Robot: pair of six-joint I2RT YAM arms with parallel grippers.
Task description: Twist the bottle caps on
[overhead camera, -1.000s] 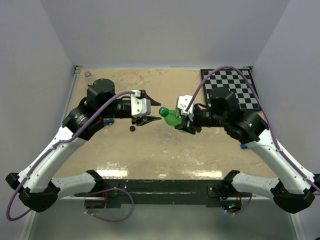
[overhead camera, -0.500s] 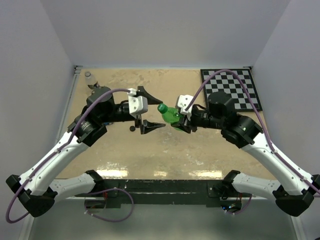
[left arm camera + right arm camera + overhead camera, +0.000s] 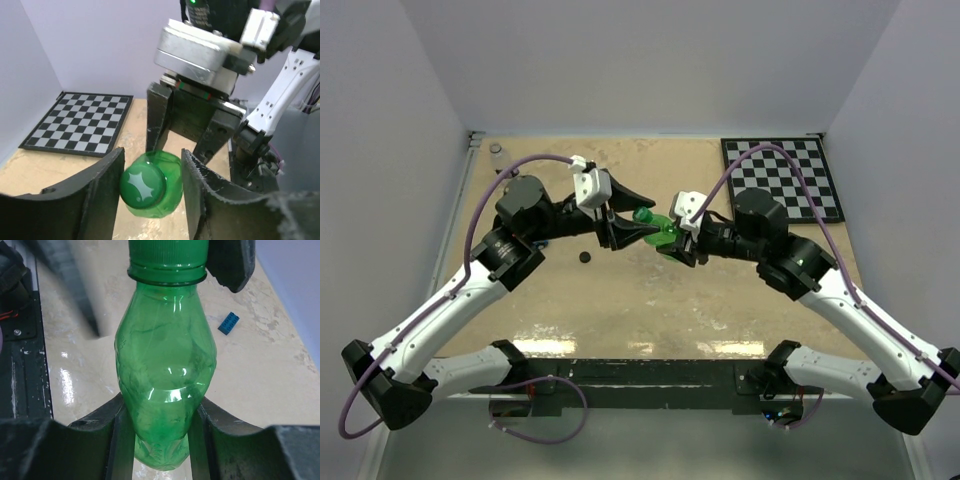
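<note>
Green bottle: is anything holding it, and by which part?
The right end effector grips the green bottle by its lower body. The left end effector flanks its cap; whether it grips cannot be told.

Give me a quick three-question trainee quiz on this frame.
1. Fill in: the left gripper's open fingers flank the green bottle's ___.
2. True or false: the right gripper grips the green bottle by its body.
3. Where is the black cap? A: screwed onto a bottle. B: on the table. C: in the left gripper.
Key: 1 green cap; 2 true; 3 B.
</note>
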